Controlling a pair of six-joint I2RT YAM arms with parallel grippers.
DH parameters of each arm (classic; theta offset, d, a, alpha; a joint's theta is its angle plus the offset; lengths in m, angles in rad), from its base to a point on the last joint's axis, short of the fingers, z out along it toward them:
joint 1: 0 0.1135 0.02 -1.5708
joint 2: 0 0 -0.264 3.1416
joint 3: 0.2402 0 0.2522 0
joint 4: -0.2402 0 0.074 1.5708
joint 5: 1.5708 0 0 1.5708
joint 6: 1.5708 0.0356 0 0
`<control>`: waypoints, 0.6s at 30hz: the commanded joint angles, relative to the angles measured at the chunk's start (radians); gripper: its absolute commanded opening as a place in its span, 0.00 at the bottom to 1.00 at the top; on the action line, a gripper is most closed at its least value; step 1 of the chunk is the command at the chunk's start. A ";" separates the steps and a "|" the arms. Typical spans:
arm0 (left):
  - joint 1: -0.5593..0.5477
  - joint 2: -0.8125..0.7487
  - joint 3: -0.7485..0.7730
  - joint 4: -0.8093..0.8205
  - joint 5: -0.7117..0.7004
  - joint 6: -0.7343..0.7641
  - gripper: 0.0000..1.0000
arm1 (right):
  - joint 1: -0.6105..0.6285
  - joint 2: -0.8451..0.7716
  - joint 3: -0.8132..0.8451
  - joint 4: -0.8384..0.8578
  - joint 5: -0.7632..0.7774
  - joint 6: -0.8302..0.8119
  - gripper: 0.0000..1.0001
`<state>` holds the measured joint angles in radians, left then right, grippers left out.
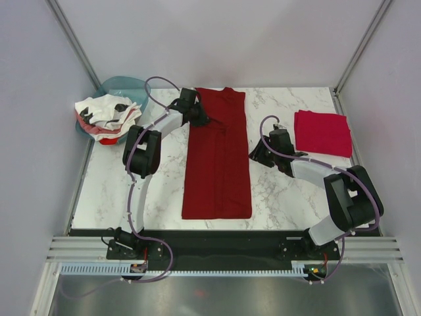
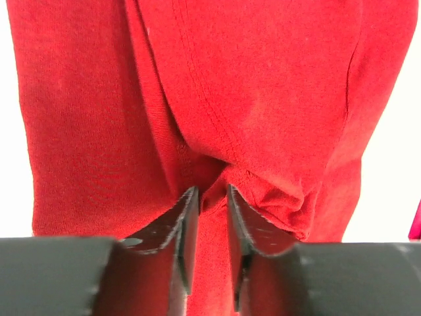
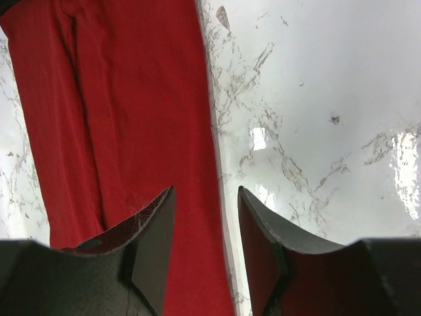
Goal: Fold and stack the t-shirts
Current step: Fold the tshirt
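Note:
A dark maroon t-shirt point(image 1: 217, 161) lies in a long narrow strip down the middle of the marble table, collar end at the back. My left gripper point(image 1: 202, 120) sits at its upper left edge. In the left wrist view the jaws point(image 2: 212, 191) stand narrow, with a raised ridge of the maroon cloth point(image 2: 263, 99) pinched between the tips. My right gripper point(image 1: 255, 155) is at the strip's right edge. Its jaws point(image 3: 206, 191) are open, one finger over the cloth point(image 3: 131, 131) and the other over bare marble. A crimson-pink t-shirt point(image 1: 322, 131) lies folded square at the right.
A teal basin point(image 1: 125, 85) at the back left corner holds crumpled white t-shirts point(image 1: 102, 113) with black and red marks. Grey walls close in the table on three sides. Bare marble point(image 1: 289, 191) shows between the strip and the right arm.

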<state>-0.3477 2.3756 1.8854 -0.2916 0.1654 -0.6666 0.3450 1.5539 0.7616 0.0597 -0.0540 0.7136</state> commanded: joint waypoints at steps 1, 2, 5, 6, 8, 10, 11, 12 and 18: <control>0.006 -0.010 -0.005 -0.009 0.051 -0.024 0.26 | 0.003 0.006 0.013 0.026 -0.009 0.009 0.51; 0.006 -0.010 -0.003 -0.008 0.049 -0.022 0.19 | 0.005 0.008 0.015 0.026 -0.007 0.007 0.51; 0.006 -0.010 -0.003 -0.003 0.052 -0.010 0.02 | 0.003 0.012 0.015 0.026 -0.007 0.009 0.50; 0.006 -0.013 -0.006 -0.003 0.051 -0.008 0.02 | 0.003 0.012 0.016 0.025 -0.007 0.009 0.51; 0.006 -0.035 -0.023 0.000 0.045 -0.007 0.02 | 0.002 0.018 0.018 0.023 -0.009 0.009 0.51; 0.006 -0.056 -0.057 0.006 0.025 0.001 0.02 | 0.002 0.020 0.019 0.022 -0.010 0.009 0.50; 0.006 -0.067 -0.072 0.012 0.014 0.002 0.02 | 0.003 0.021 0.021 0.022 -0.012 0.007 0.50; 0.006 -0.096 -0.089 0.029 -0.004 0.004 0.02 | 0.003 0.023 0.021 0.022 -0.012 0.007 0.50; 0.009 -0.177 -0.233 0.095 -0.007 -0.002 0.02 | 0.003 0.023 0.022 0.019 -0.015 0.006 0.50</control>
<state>-0.3424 2.2776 1.6993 -0.2367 0.1627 -0.6720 0.3450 1.5723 0.7616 0.0593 -0.0563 0.7136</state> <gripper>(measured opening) 0.029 0.502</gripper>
